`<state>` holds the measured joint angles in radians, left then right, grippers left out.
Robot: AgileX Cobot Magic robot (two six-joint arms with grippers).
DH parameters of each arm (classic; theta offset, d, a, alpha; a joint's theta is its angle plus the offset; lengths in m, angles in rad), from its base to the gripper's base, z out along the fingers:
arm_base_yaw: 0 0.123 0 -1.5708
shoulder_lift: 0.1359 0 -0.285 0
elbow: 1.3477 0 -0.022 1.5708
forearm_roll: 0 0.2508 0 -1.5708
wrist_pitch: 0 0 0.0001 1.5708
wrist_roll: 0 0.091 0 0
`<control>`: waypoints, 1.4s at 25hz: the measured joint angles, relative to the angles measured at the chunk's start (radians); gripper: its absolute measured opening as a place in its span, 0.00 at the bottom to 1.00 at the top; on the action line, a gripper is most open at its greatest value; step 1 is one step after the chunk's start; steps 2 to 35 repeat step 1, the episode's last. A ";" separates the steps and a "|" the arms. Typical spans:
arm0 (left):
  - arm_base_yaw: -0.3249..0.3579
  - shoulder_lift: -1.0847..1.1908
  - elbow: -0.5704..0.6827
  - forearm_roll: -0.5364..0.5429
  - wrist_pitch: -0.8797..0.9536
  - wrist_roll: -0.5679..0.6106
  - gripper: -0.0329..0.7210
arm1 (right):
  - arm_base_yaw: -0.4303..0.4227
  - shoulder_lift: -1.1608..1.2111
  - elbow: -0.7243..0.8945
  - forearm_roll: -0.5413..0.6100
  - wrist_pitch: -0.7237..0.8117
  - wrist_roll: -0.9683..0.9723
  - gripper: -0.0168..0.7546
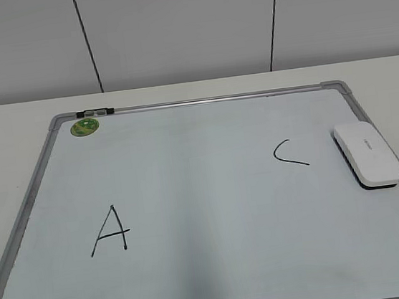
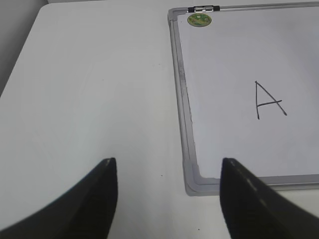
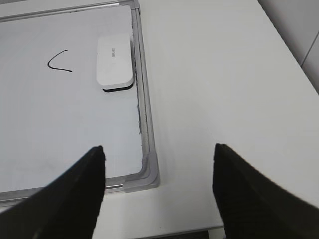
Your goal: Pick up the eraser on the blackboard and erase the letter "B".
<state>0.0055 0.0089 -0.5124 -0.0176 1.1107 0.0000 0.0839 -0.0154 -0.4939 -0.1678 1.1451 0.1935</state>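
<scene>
The whiteboard (image 1: pixel 190 194) lies flat on the table, a pale board with a grey frame. A black "A" (image 1: pixel 109 230) is at its left and a "C" (image 1: pixel 290 153) at its right. No letter "B" shows between them. The white eraser (image 1: pixel 368 153) lies on the board by its right edge; it also shows in the right wrist view (image 3: pixel 115 61). My left gripper (image 2: pixel 167 164) is open and empty above the table near the board's near left corner. My right gripper (image 3: pixel 158 149) is open and empty above the board's near right corner. Neither gripper shows in the exterior view.
A small round green magnet (image 1: pixel 84 127) sits at the board's far left corner next to a black clip (image 1: pixel 96 113). White table (image 2: pixel 89 99) extends left and right (image 3: pixel 219 89) of the board. A grey panel wall (image 1: pixel 186 28) stands behind.
</scene>
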 joint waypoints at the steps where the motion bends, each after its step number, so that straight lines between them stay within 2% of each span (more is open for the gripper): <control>1: 0.000 0.000 0.000 0.000 0.000 0.000 0.67 | 0.000 0.000 0.000 0.000 0.000 0.000 0.67; 35: 0.000 0.000 0.000 0.000 0.000 0.000 0.67 | 0.000 0.000 0.000 0.000 0.000 0.000 0.67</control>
